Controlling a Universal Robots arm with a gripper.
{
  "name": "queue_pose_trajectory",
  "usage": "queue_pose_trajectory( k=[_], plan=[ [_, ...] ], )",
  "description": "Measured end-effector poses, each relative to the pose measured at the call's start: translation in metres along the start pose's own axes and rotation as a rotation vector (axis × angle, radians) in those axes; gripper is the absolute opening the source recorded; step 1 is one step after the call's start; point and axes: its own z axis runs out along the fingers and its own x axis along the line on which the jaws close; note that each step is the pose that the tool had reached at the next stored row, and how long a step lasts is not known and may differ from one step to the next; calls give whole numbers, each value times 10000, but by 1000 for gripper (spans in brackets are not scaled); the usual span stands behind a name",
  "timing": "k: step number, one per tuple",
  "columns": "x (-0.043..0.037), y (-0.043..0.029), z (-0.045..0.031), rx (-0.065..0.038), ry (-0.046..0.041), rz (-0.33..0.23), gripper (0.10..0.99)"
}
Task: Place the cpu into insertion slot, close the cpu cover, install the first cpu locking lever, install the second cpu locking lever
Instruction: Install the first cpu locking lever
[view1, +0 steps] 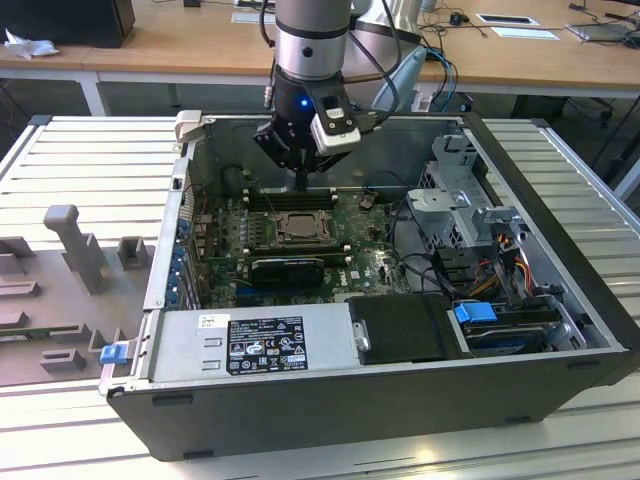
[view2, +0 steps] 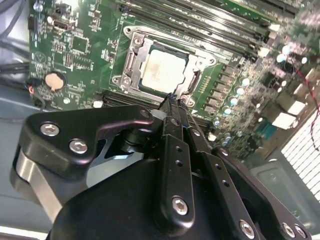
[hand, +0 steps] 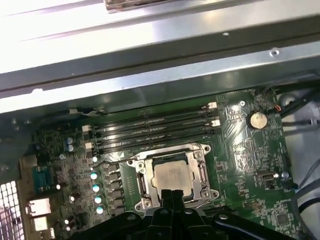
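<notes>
Over the open case (view1: 330, 405), the arm (view1: 310, 45) points straight down, its gripper (view1: 300, 186) pinched together and empty, at the twelve o'clock edge of the insertion slot (view1: 318, 232) in the exterior view. Inside lies the cpu (view2: 162, 70), the cpu cover (hand: 202, 172) flat around it.

Pale square cpu (hand: 172, 179), lying flat, silver windowed cpu cover (hand: 150, 166) closed down around it

I count one cpu (hand: 172, 177), one cpu cover (hand: 202, 172), one coin battery (hand: 257, 119) (round, shiny), one gripper (hand: 172, 192), one computer case (view1: 400, 405).
</notes>
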Motion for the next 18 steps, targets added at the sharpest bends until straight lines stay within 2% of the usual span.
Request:
queue_pose_trajectory(
  k=[3, 7, 11, 12, 17, 18],
  plan=[
    [0, -3, 3, -5, -51, -616, 106],
    [0, -6, 12, -4, -46, -1590, 106],
    [26, -11, 33, -4, -33, -1981, 106],
    [54, -16, 38, -5, -31, -1995, 106],
    [295, -56, 66, -6, -30, -2007, 106],
    [377, -70, 75, -8, -30, -2010, 106]
  ],
)
